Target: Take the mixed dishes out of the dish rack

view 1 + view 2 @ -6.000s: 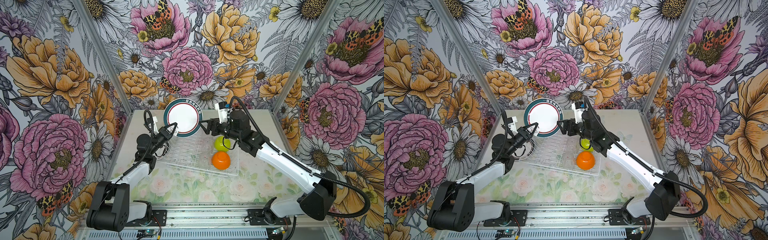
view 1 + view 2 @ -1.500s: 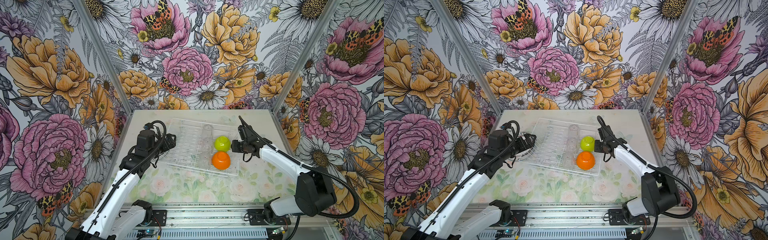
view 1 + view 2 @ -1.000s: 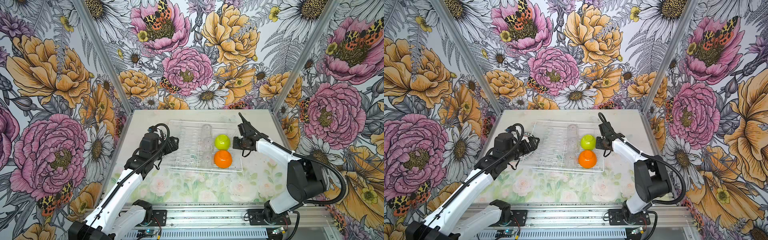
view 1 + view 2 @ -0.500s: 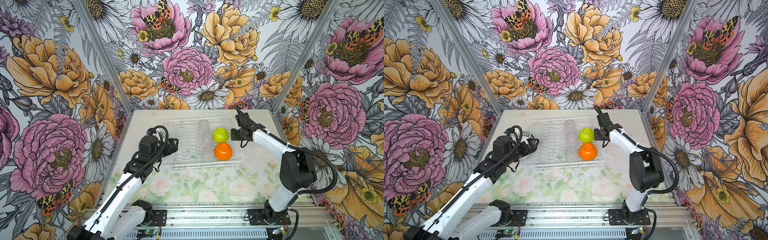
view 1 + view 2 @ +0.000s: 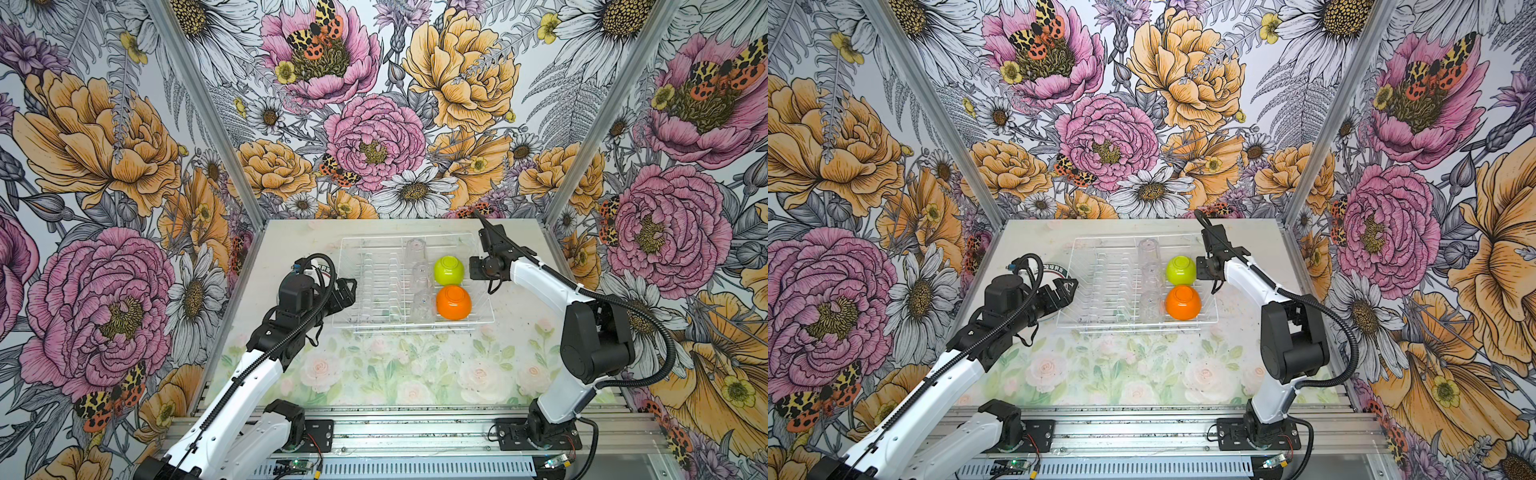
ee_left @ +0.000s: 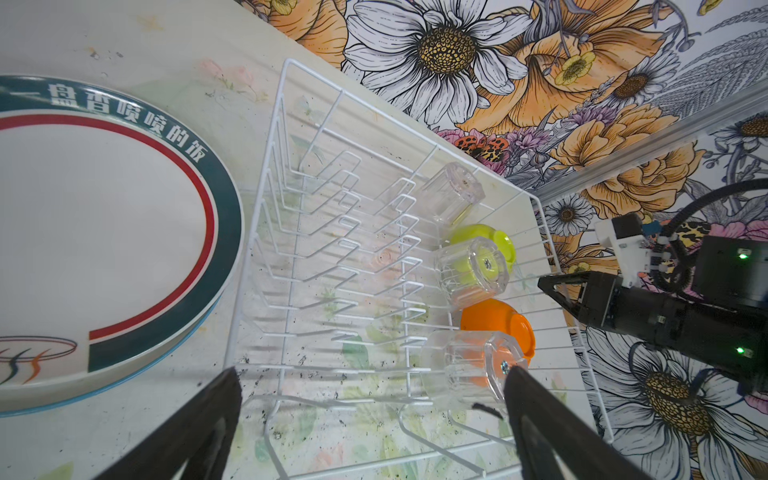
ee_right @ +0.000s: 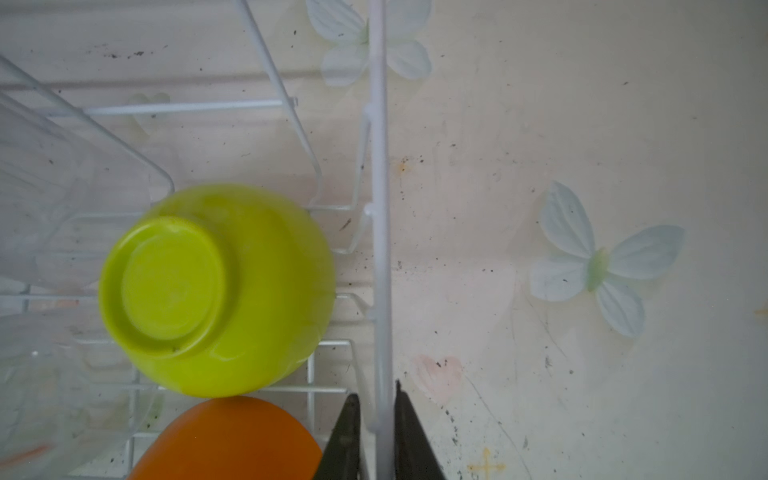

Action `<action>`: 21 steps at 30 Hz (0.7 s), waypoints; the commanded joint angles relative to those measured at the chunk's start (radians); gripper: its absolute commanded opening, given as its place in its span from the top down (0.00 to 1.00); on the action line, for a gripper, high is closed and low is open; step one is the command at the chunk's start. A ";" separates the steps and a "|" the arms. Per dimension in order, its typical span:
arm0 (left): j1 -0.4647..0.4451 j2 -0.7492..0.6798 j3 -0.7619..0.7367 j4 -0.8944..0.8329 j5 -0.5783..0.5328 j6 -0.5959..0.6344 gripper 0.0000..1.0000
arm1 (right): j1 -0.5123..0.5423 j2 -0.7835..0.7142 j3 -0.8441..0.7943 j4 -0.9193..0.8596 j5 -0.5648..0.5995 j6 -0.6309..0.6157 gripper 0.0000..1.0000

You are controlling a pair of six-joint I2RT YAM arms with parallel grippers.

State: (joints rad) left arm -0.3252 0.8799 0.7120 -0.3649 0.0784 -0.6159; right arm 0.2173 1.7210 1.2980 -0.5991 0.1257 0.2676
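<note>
Mid-table: dish rack (image 5: 374, 286) holds three clear tumblers (image 6: 471, 270) in a row. To their right sit two upturned bowls, green bowl (image 5: 449, 270) far and orange bowl (image 5: 454, 302) near. Plate (image 6: 104, 232) lies flat on the table just left of the rack. Left gripper (image 6: 372, 374) is at the rack's left edge, jaws wide, empty. Right gripper (image 7: 375, 390) straddles the right rim wire, jaws slightly apart.

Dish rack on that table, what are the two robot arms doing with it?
They are emptying the dish rack. A plate already lies on the table beside it, near the wide-open left hand. Three clear cups, a green bowl and an orange bowl are in the rack. The right hand has its fingers either side of the rack's right rim wire; a grip can't be confirmed.
</note>
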 commanded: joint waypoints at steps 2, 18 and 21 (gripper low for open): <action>-0.009 -0.015 -0.018 0.030 0.021 -0.009 0.01 | -0.022 -0.003 0.004 0.020 0.103 -0.038 0.53; -0.012 -0.071 0.004 0.041 0.044 -0.028 0.01 | 0.091 -0.330 -0.160 0.006 -0.190 0.153 0.30; -0.012 -0.073 0.007 0.066 0.061 -0.033 0.01 | 0.213 -0.363 -0.171 0.005 -0.200 0.185 0.25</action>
State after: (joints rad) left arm -0.3264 0.8196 0.7063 -0.3443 0.1055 -0.6338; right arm 0.3511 1.3811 1.1416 -0.5941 -0.0021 0.3904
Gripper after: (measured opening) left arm 0.986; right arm 0.741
